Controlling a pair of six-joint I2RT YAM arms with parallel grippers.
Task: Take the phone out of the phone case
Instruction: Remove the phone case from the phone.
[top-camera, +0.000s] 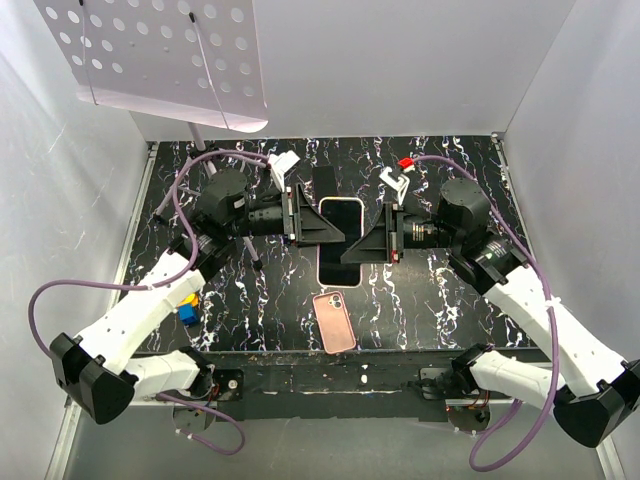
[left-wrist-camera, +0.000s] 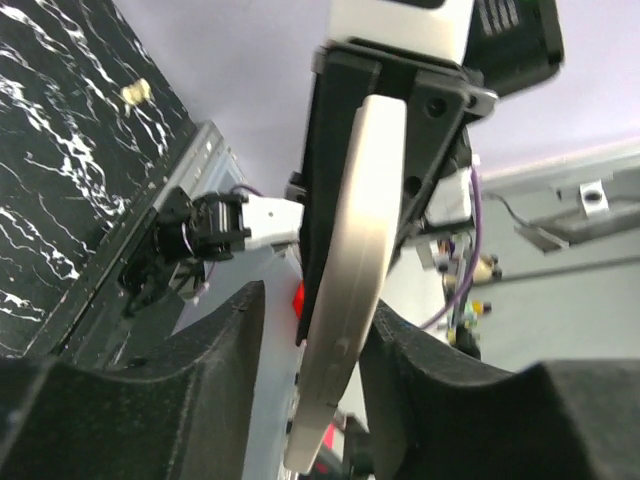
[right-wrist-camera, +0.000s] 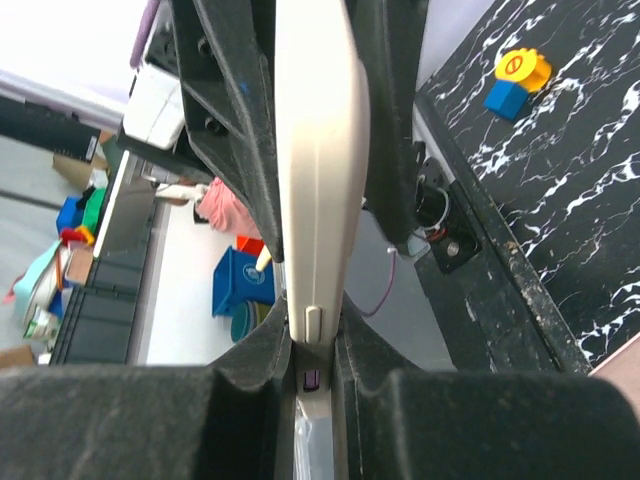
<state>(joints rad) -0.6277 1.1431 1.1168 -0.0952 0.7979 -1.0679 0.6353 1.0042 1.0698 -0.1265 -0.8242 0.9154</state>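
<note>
A cream phone (top-camera: 341, 222) hangs in the air over the middle of the black marble table, held edge-on between the two arms. My right gripper (top-camera: 368, 243) is shut on it; in the right wrist view both pads press the phone's edge (right-wrist-camera: 312, 200) at the gripper (right-wrist-camera: 315, 335). My left gripper (top-camera: 318, 226) is around the other side. In the left wrist view the phone (left-wrist-camera: 355, 260) leans on one finger (left-wrist-camera: 420, 370) with a gap to the other, so that gripper (left-wrist-camera: 318, 310) is open. The empty pink case (top-camera: 334, 321) lies flat on the table below.
A blue and yellow toy block (top-camera: 188, 305) sits by the left arm and also shows in the right wrist view (right-wrist-camera: 518, 82). A white perforated board (top-camera: 170, 60) hangs over the back left. White walls enclose the table (top-camera: 440, 290) on three sides.
</note>
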